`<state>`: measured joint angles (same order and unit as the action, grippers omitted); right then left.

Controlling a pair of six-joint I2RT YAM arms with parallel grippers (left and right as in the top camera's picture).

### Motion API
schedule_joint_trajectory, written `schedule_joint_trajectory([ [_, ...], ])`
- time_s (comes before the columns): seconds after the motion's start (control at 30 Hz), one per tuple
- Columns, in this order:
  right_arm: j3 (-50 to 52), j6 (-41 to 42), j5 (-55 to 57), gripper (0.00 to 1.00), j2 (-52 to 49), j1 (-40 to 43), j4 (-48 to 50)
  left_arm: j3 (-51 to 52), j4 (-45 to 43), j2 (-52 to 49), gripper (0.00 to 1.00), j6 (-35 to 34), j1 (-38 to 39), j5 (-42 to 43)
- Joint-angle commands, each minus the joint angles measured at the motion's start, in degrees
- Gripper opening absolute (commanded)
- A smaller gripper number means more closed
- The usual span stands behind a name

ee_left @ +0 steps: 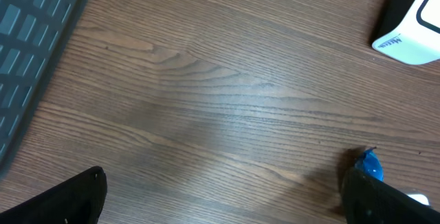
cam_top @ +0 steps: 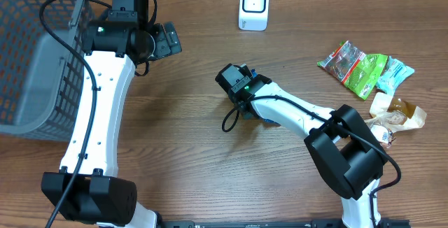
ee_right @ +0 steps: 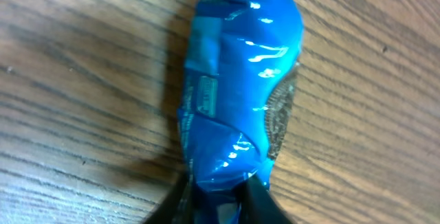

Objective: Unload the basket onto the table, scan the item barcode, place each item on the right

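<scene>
Right gripper [ee_right: 216,188] covers blue packet [ee_right: 240,80] middle.

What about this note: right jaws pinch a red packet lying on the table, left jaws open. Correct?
No: the packet is blue, not red; the right wrist view shows it. The right gripper does pinch its middle on the table, and the left gripper is open.

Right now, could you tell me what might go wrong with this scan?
The right gripper pinches the packet by its middle, but it may slip or swing when lifted. Its surface is glossy and crinkled, so the scanner may misread the small label.
</scene>
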<state>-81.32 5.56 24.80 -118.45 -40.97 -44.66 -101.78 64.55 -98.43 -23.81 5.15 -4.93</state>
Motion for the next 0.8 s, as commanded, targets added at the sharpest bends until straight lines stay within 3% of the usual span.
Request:
schedule_joint_trajectory([
  [0.0,-0.15,0.46,-2.51,0.07,-1.33,-0.09,-0.26,-0.33,-0.04,-0.68,1.0,-0.42,0.13,0.48],
  [0.17,-2.27,3.63,-5.09,0.04,-0.37,-0.02,-3.61,-0.33,-0.04,-0.68,1.0,-0.39,0.11,0.48],
  [0.33,-8.96,3.61,-18.95,0.04,2.82,1.64,-9.33,-0.33,-0.04,-0.68,1.0,-0.39,0.11,0.48],
  [0.53,-13.33,0.85,-49.99,0.04,7.21,10.67,-11.76,-0.33,-0.04,-0.68,1.0,-0.39,0.11,0.48],
  [0.77,-13.31,-9.51,-86.31,0.04,7.56,23.91,-14.23,-0.33,-0.04,-0.68,1.0,-0.39,0.11,0.48],
])
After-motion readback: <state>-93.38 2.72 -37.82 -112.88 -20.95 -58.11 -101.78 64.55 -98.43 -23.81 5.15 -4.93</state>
